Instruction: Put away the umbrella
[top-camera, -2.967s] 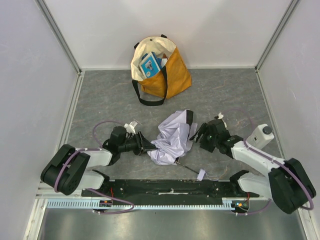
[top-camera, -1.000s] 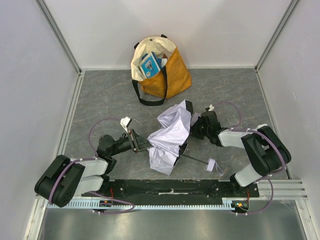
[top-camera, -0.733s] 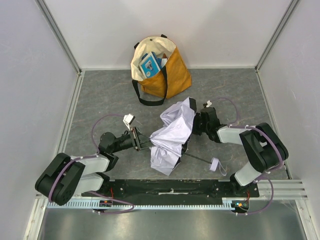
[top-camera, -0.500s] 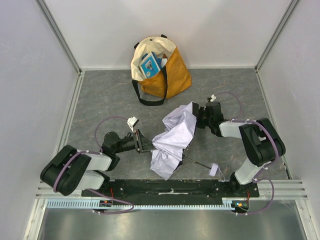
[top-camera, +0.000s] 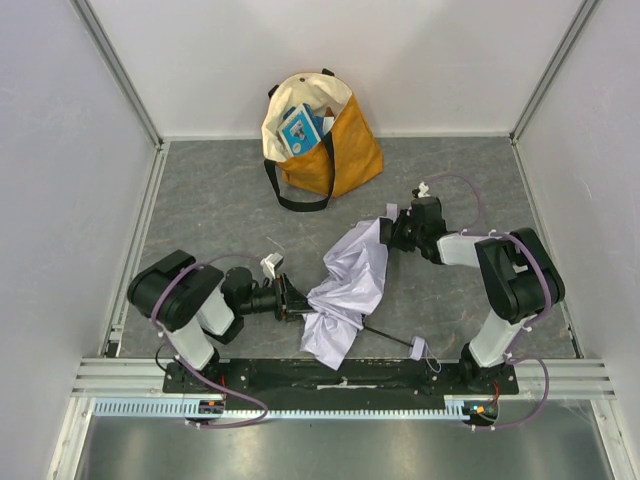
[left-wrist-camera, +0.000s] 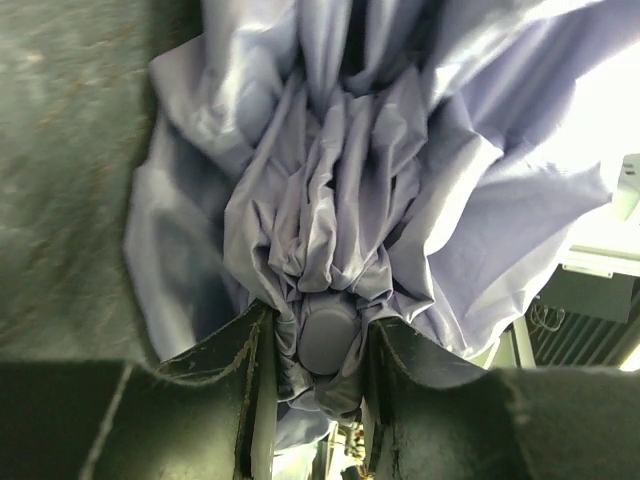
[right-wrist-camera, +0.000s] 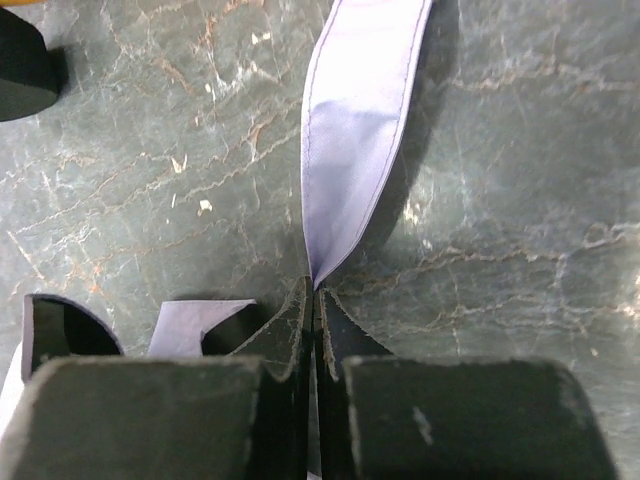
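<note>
The umbrella (top-camera: 348, 285) lies half-folded on the grey floor, its pale lavender canopy crumpled. Its thin black shaft (top-camera: 388, 339) points mostly to the right and ends in a small lavender strap (top-camera: 418, 348). My left gripper (top-camera: 291, 300) is at the canopy's left end. In the left wrist view this gripper (left-wrist-camera: 318, 335) is shut on the round top cap (left-wrist-camera: 328, 338) and the fabric bunched around it. My right gripper (top-camera: 391, 232) is at the canopy's far right corner. In the right wrist view this gripper (right-wrist-camera: 316, 291) pinches a flat lavender strip of the umbrella (right-wrist-camera: 360, 130) between shut jaws.
A mustard-and-cream tote bag (top-camera: 335, 150) stands open at the back wall with a blue-and-white packet (top-camera: 300, 125) inside and its black handle (top-camera: 290, 197) on the floor. White walls close in the left, right and back. A black rail (top-camera: 330, 375) runs along the near edge.
The right gripper has drawn the canopy's corner toward the far side, stretching the fabric longer and narrower. The left arm has swung its elbow toward the far side. The shaft's strap end has slid to the right.
</note>
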